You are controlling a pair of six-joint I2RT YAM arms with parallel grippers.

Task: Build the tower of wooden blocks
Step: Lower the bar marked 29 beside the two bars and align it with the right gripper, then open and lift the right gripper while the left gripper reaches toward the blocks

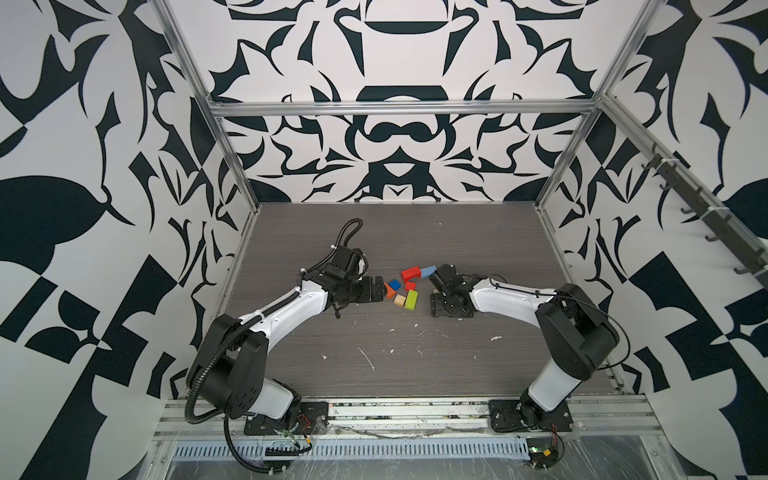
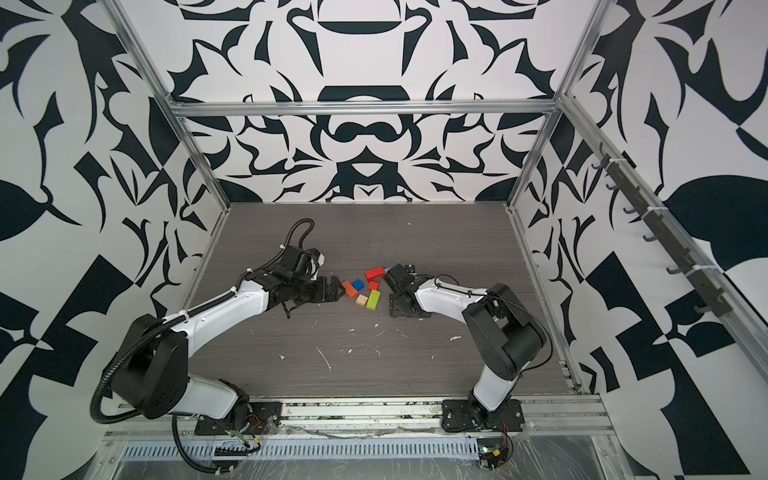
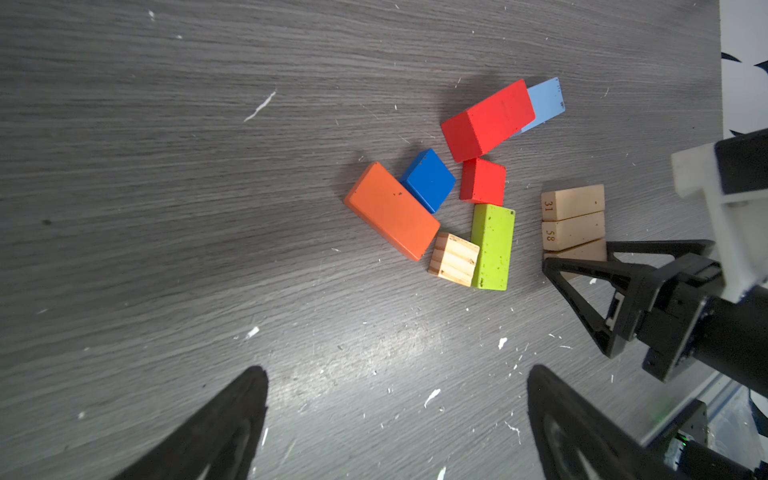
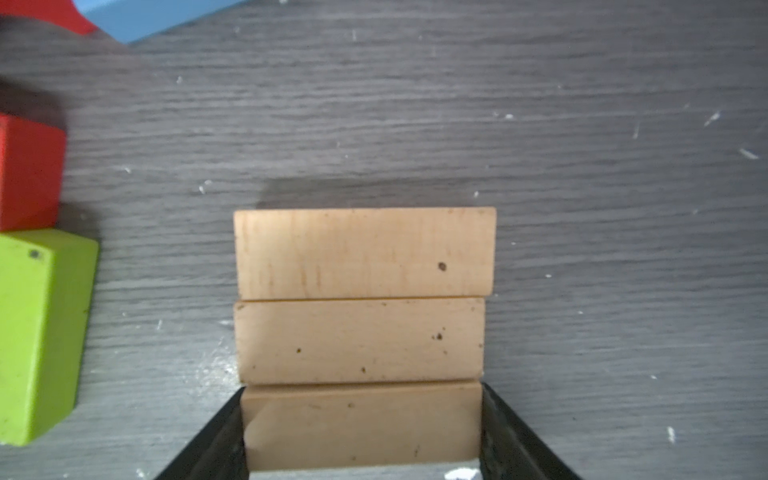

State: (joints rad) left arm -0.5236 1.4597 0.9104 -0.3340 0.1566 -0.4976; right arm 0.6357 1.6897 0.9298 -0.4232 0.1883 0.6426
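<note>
Wood block tower [image 3: 573, 218] barely begun: only a base row of three tan bars, lying flat and side by side with long edges touching, on the grey table [image 3: 166, 166], just beside a cluster of loose coloured pieces. Right gripper [image 4: 362, 388] partly closed, jaws pressed against both short ends of the nearest tan bar [image 4: 361, 432]; middle tan bar [image 4: 359, 340] and far tan bar [image 4: 365, 253] free. Left gripper [image 3: 397, 372] spread fully wide, holding nothing, hovering near the orange block [image 3: 390, 210]. Apart from the row: dark blue cube [image 3: 428, 180], red cube [image 3: 483, 180], red bar [image 3: 488, 120] overlapping a light blue bar [image 3: 546, 102], green bar [image 3: 493, 247] touching a small ridged tan cube [image 3: 454, 259]. Probable step in hand: seating the third base bar. Not clear whether fully down on the table yet. For a good result, keep it snug and parallel to its neighbour with ends lined up, confirm flat contact, then open evenly and rise straight up, avoiding any sideways drag on the row.
</note>
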